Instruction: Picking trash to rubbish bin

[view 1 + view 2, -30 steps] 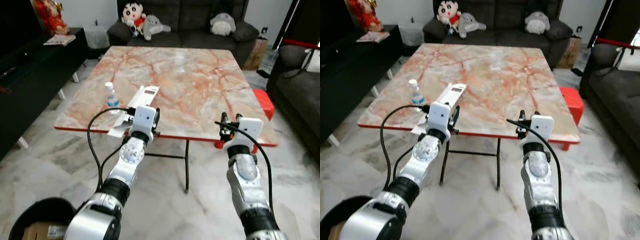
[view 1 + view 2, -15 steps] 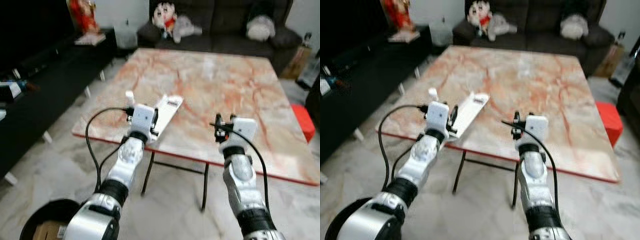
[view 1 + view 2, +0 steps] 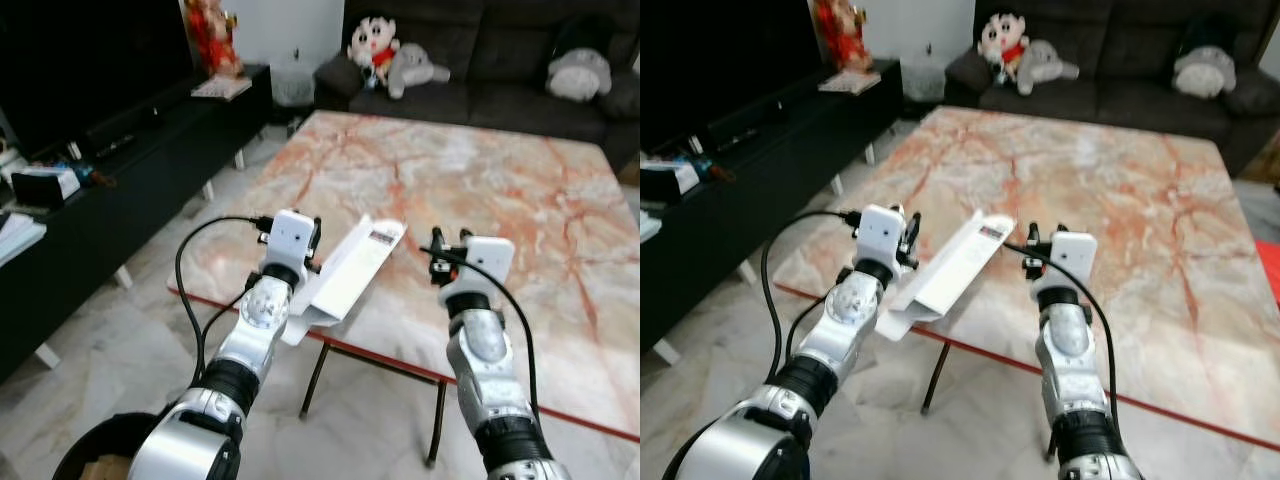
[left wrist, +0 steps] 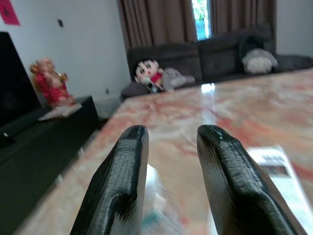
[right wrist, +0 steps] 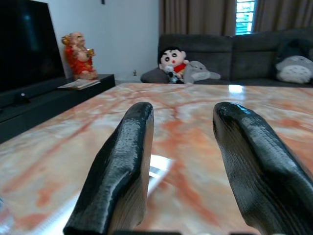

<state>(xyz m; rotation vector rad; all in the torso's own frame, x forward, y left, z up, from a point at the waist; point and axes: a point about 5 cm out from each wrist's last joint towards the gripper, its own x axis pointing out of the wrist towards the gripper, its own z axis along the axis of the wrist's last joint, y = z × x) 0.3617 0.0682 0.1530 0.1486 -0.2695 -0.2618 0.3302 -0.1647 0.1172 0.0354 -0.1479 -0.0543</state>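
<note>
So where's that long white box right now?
The long white box lies on the marble table's near edge, one end overhanging it, between the left gripper and right gripper.

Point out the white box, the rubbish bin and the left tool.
white box (image 3: 352,268): left eye view, on its flat top face.
rubbish bin (image 3: 95,450): left eye view, on its dark rim.
left tool (image 4: 168,147): left wrist view, midway between its fingertips.

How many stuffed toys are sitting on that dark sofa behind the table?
3. A black-haired doll and a grey plush sit together at the sofa's left end; another grey plush sits further right. More may be hidden past the frame's edge.
</note>
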